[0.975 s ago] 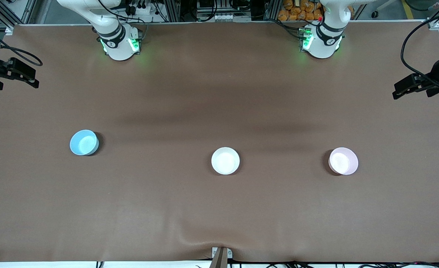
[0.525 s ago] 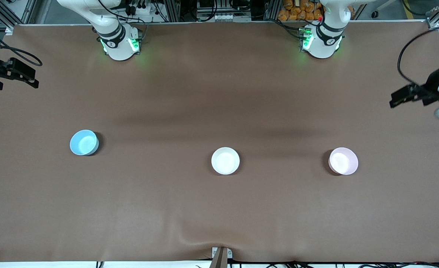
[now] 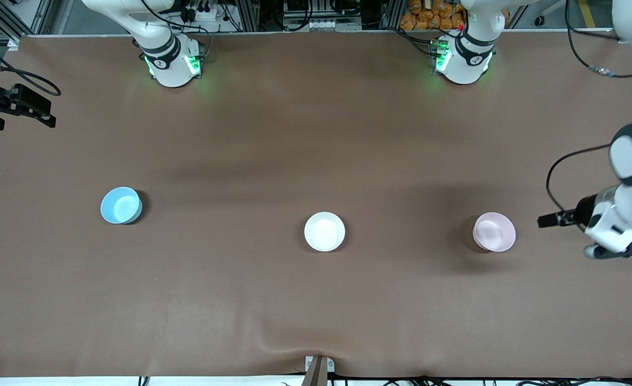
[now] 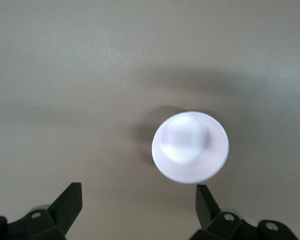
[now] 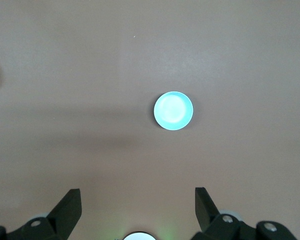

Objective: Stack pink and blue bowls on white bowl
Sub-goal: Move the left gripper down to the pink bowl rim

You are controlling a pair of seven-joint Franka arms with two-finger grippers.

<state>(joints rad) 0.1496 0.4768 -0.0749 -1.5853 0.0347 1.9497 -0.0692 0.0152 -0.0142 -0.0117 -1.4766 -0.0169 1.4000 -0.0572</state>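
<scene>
Three bowls stand apart in a row on the brown table. The blue bowl (image 3: 121,205) is toward the right arm's end, the white bowl (image 3: 324,231) in the middle, and the pink bowl (image 3: 493,231) toward the left arm's end. My left gripper (image 3: 549,220) hangs over the table beside the pink bowl, open and empty. In the left wrist view the pink bowl (image 4: 190,146) lies ahead of the left gripper (image 4: 138,200), off toward one finger. My right gripper (image 3: 37,110) waits at the table's end, open and empty. The right wrist view shows the blue bowl (image 5: 173,111) well ahead of the right gripper (image 5: 138,202).
The two arm bases (image 3: 173,61) (image 3: 460,59) glow green at the table's back edge. A small metal bracket (image 3: 318,367) sits at the front edge, where the brown cloth wrinkles. Cables hang from the left arm (image 3: 554,182).
The left arm has swung from the table's end to beside the pink bowl, its gripper still open. The right arm and all three bowls have stayed put.
</scene>
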